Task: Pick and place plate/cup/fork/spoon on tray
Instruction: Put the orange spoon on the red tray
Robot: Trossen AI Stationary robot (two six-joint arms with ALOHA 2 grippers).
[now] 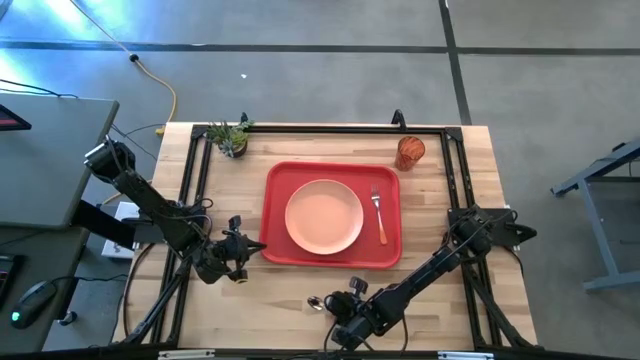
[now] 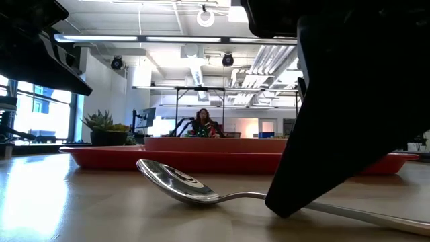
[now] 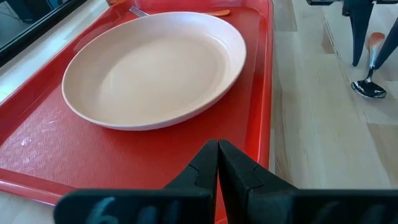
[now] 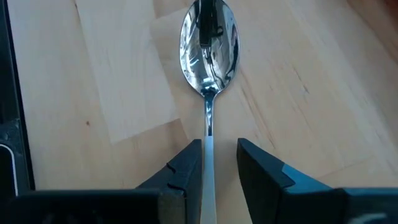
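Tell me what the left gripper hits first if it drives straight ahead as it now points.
Probably the tray: the shut left gripper points over its near rim toward the plate, so the rim comes first if it travels low.

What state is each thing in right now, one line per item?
plate: flat on the tray.
fork: on the tray, beside the plate.
tray: on the table.
spoon: on the table, off the tray.
cup: upright, off the tray.
right gripper: open, straddling the spoon handle.
left gripper: shut, empty.

A mirror-polished metal spoon [image 4: 208, 43] is seen on pale matt wood table [image 4: 93, 74]; the red tray [image 3: 37, 149] is finely textured.
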